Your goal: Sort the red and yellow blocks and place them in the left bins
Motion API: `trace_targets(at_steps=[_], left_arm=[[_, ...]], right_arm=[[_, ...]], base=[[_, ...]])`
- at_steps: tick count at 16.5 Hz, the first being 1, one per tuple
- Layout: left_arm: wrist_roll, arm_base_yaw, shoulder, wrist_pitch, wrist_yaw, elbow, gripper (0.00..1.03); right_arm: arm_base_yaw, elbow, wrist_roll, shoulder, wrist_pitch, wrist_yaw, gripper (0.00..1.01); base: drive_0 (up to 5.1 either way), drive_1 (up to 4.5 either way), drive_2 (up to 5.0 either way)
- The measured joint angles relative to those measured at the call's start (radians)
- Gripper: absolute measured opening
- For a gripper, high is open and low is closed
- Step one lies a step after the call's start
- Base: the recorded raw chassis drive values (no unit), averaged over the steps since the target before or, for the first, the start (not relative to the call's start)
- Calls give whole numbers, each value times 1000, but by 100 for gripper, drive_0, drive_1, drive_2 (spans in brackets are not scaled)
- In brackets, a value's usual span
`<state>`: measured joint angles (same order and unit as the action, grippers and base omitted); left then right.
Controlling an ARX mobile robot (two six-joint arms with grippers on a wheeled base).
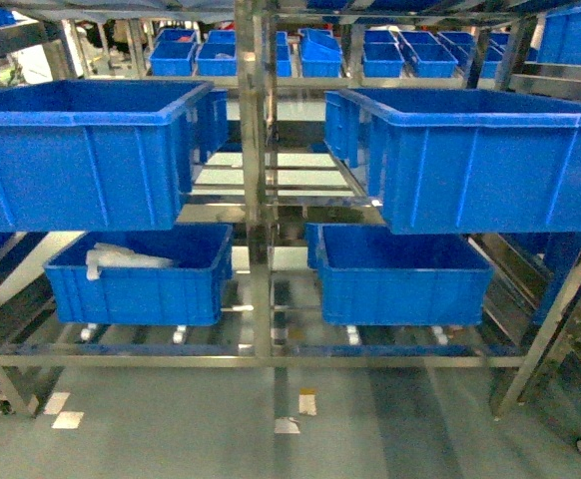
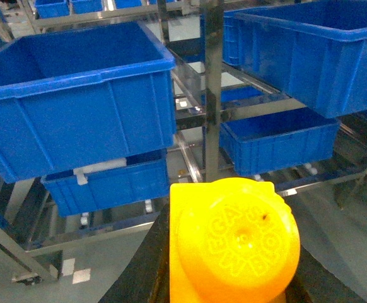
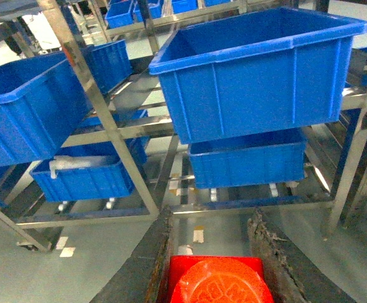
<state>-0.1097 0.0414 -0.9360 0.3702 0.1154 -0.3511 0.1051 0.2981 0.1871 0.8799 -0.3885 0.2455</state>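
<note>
The left hand [image 2: 231,278] is gripping a yellow block [image 2: 234,243] (raised lettering on its stud), facing the upper left bin [image 2: 76,95] on the steel rack [image 2: 214,95]; the right hand [image 3: 216,265] is clamping a red block [image 3: 218,281] between its dark fingers [image 3: 145,265]. Neither hand is showing in the head view; the lower left bin [image 1: 136,274] is holding something white [image 1: 116,259].

Bright even light; soft focus, perhaps slight blur throughout.

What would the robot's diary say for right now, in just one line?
left gripper: holds yellow block | right gripper: holds red block | upper left bin: ahead, not reached | lower left bin: white item inside
</note>
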Motion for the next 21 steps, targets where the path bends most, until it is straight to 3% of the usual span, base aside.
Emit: trace_targets(at_steps=[21], left_arm=[[0, -1, 0, 0, -2, -1, 27]], right_arm=[[0, 2, 0, -4, -1, 5, 29]], base=[[-487, 259, 259]])
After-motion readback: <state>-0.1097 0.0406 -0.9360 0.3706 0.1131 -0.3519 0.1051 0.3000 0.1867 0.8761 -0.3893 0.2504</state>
